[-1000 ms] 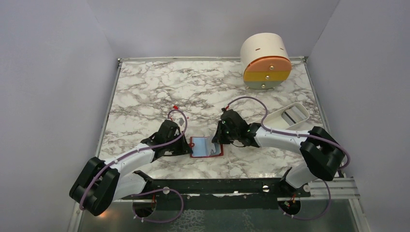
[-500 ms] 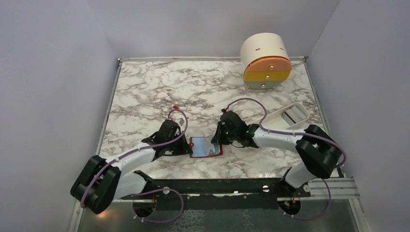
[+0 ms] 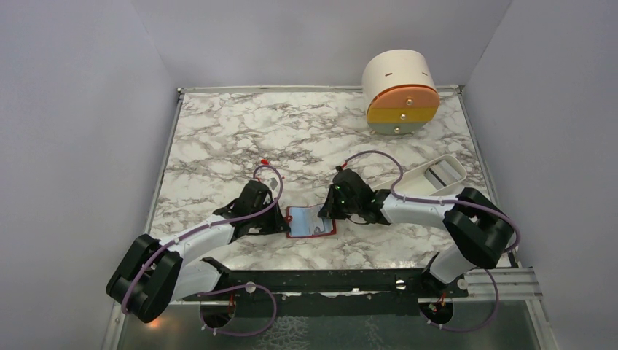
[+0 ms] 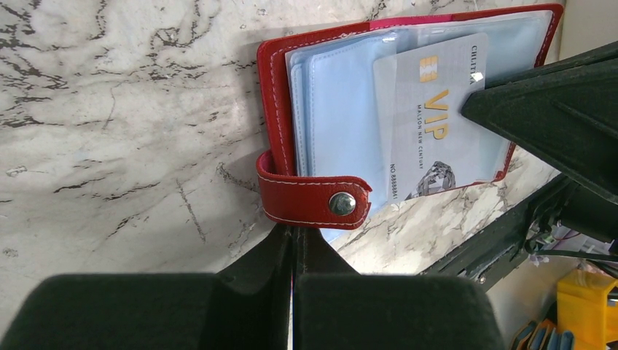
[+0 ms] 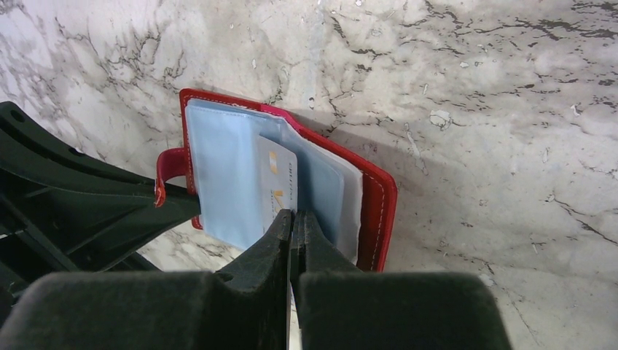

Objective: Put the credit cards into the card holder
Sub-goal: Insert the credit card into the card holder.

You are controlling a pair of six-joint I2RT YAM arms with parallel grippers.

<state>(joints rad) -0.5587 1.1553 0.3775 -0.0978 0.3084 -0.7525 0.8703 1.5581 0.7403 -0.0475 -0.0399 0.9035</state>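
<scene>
Card (image 5: 278, 179), seemingly thin, stiff and slick, sits partly in the open red card holder (image 4: 275, 102) by the table's (image 3: 233, 131) near edge. The right gripper (image 5: 293, 220) pinches its edge; the left gripper (image 4: 294, 239) presses on the holder's edge under the floppy strap (image 4: 313, 200).

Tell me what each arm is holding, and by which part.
The right jaws pinch the VIP card by its right edge; the left jaws seem to hold down the card holder's edge under its snap strap.

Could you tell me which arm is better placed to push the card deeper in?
Right: the right claw grips the card, partly inside the card holder; the left claw holds down its edge under the snap tab.
</scene>
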